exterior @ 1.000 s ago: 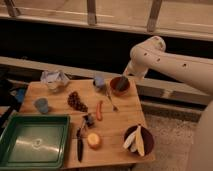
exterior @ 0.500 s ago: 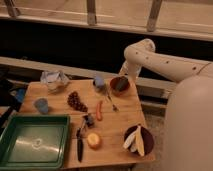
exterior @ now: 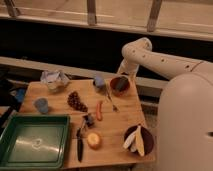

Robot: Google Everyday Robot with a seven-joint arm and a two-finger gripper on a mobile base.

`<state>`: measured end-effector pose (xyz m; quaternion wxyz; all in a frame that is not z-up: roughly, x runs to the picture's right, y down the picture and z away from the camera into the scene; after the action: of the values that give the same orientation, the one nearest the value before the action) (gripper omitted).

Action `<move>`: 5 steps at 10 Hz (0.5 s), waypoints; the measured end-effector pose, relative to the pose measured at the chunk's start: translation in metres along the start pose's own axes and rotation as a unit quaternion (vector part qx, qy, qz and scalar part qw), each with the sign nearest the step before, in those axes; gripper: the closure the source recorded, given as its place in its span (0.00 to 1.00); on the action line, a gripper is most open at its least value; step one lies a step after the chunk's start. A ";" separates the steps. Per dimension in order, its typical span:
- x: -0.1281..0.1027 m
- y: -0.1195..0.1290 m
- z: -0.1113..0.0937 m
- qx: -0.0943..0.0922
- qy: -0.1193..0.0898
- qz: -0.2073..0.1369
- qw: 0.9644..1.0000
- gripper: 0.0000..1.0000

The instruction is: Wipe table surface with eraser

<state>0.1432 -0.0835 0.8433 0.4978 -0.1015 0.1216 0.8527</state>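
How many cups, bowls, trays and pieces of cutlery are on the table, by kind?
Blue cups: 2
Bowls: 2, reddish bowl and dark bowl
Green tray: 1
Cutlery: 2, knife and fork
Total: 7
The gripper hovers above the reddish bowl's far edge.

The gripper (exterior: 122, 74) hangs at the back right of the light wooden tabletop (exterior: 125, 114), just behind the reddish round bowl (exterior: 120, 85). A small blue cup (exterior: 99, 81) and a thin metal fork (exterior: 111, 99) crowd in on the left. Bare wood gives passage along the right side between the bowl and the dark plate of banana pieces (exterior: 137, 141), while the dark grape bunch (exterior: 76, 101) and the green plastic tray (exterior: 35, 140) block the left.
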 end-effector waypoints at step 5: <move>-0.017 0.005 0.018 -0.012 0.006 -0.001 1.000 0.35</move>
<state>0.1459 -0.0948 0.8660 0.4970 -0.1125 0.1141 0.8528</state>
